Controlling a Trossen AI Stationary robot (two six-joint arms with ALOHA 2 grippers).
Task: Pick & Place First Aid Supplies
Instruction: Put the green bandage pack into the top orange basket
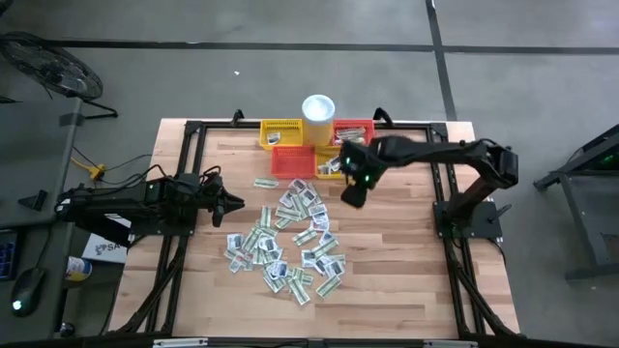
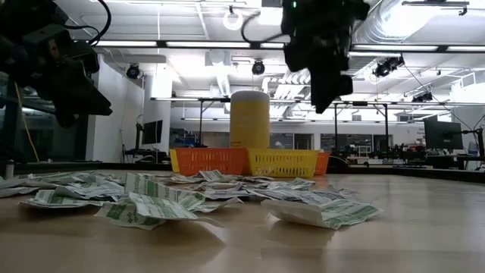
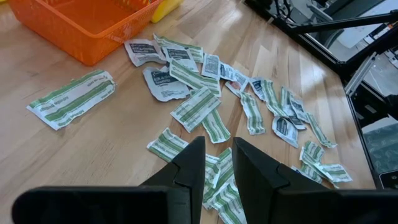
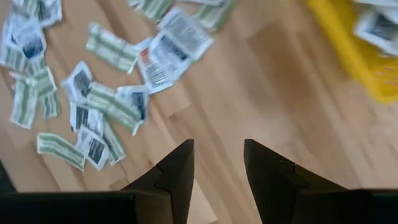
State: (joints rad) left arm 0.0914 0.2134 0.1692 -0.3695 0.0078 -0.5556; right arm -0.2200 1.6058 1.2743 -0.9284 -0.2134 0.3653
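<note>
Sachets (image 1: 288, 242), some dozens and too many to count exactly, lie scattered mid-table in the high view, in front of four baskets: one yellow (image 1: 280, 132) and one red-orange (image 1: 293, 161) clearly seen, two more partly covered by the right arm. One yellow canister with a white top (image 1: 318, 108) stands between the back baskets. The left gripper (image 1: 235, 205) hovers beside the pile; the right gripper (image 1: 352, 196) hangs over bare wood near the baskets.

Low view shows the pile edge-on, the canister rising behind an orange basket and a yellow one, and both grippers well above the table.

Left wrist view shows its fingers (image 3: 189, 169) slightly parted, empty, over green-striped packets; only a corner of an orange basket fits in.

Right wrist view, blurred, shows its fingers (image 4: 177, 171) apart and empty, plus a packet inside a yellow basket (image 4: 348, 50).
</note>
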